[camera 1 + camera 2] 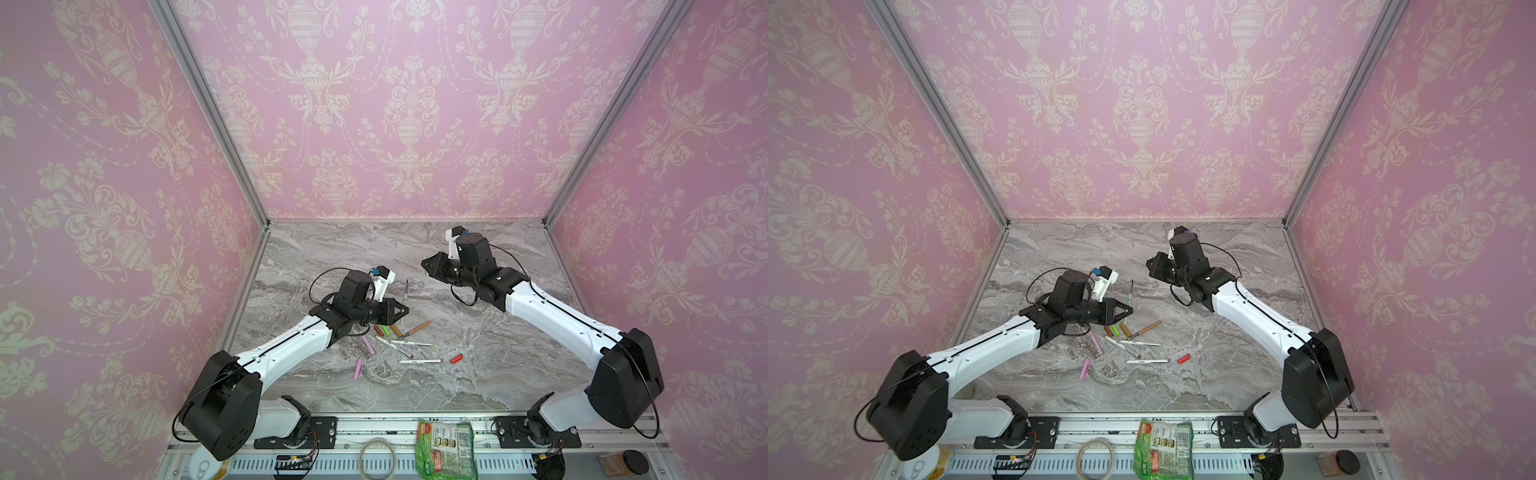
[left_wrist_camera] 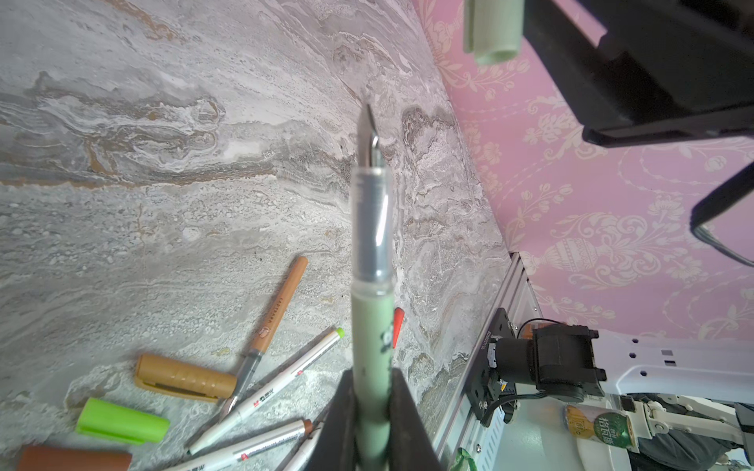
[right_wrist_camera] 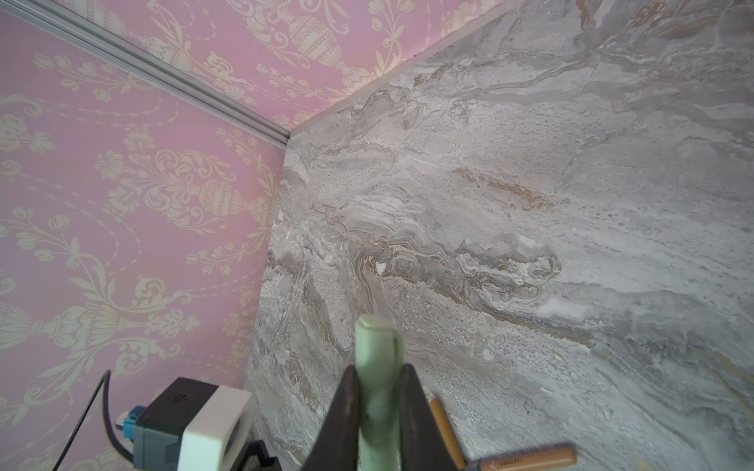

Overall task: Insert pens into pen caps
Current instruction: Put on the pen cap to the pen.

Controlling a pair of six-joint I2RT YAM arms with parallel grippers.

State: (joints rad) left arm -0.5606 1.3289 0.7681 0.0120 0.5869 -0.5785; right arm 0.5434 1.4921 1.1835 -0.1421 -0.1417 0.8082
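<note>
My left gripper [image 1: 404,310] [image 2: 372,381] is shut on a pale green pen [image 2: 371,326] [image 1: 406,291], gripped low on the barrel, its clear grey nib end pointing away from the jaws. My right gripper [image 1: 424,266] [image 3: 379,377] is shut on the pale green cap [image 3: 377,338] [image 2: 493,32], which it holds in the air beyond the pen's tip and apart from it. On the marble table [image 1: 478,332] lie a tan pen [image 1: 416,329], three white pens [image 1: 411,343], dark brown [image 1: 378,330], bright green [image 1: 386,331], tan [image 1: 396,330] and red [image 1: 456,358] caps, and two pink pieces [image 1: 368,344].
Pink patterned walls close in the table on three sides. On the front rail sit a green snack bag [image 1: 446,451], a tape ring [image 1: 376,457] and a brown jar [image 1: 627,463]. Both arm bases [image 1: 291,424] are mounted at that rail.
</note>
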